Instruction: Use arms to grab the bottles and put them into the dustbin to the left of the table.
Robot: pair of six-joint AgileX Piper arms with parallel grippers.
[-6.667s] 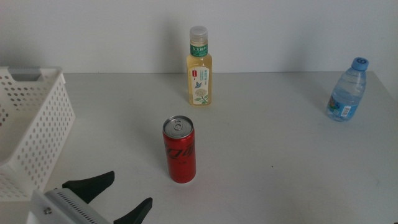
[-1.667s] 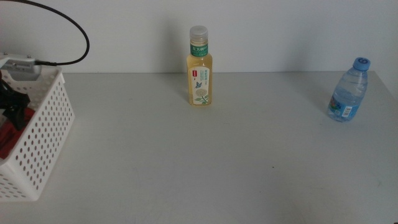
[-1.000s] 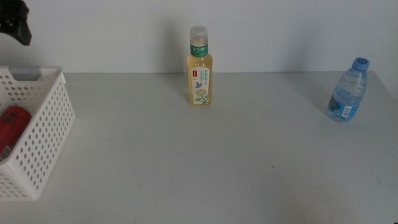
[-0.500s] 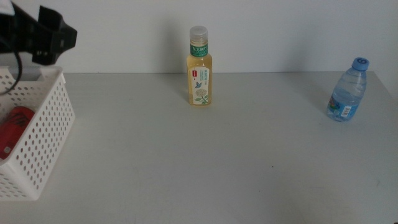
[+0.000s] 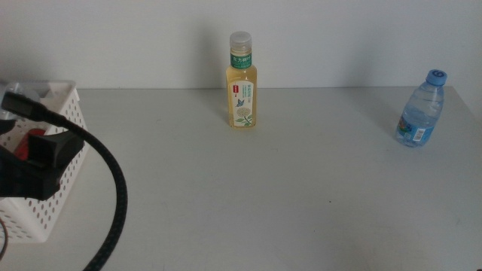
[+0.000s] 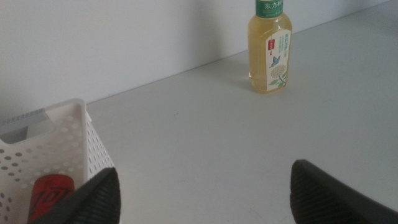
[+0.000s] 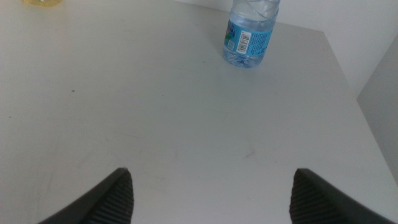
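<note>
The red can [image 6: 53, 193] lies inside the white dustbin [image 6: 60, 133] at the table's left end, and a bit of it shows behind the arm [image 5: 33, 141]. My left gripper [image 6: 211, 200] is open and holds nothing. It hangs beside the dustbin [image 5: 63, 189] and faces the tea bottle [image 6: 270, 52]. In the middle view the left arm [image 5: 36, 164] and its black cable cover part of the basket. The tea bottle [image 5: 242, 83] stands upright at the back centre. The water bottle [image 5: 420, 110] stands far right. My right gripper [image 7: 214, 202] is open, well short of the water bottle [image 7: 250, 32].
The grey-white table [image 5: 286, 196] runs wide between the dustbin and the two standing bottles. A pale wall closes the back. The table's right edge [image 7: 348, 81] passes close to the water bottle. The thick cable [image 5: 113, 203] loops down over the front left.
The left arm has risen, its cable now trailing across the front left. The bottles have not moved, but the can has gone from the table into the bin.
</note>
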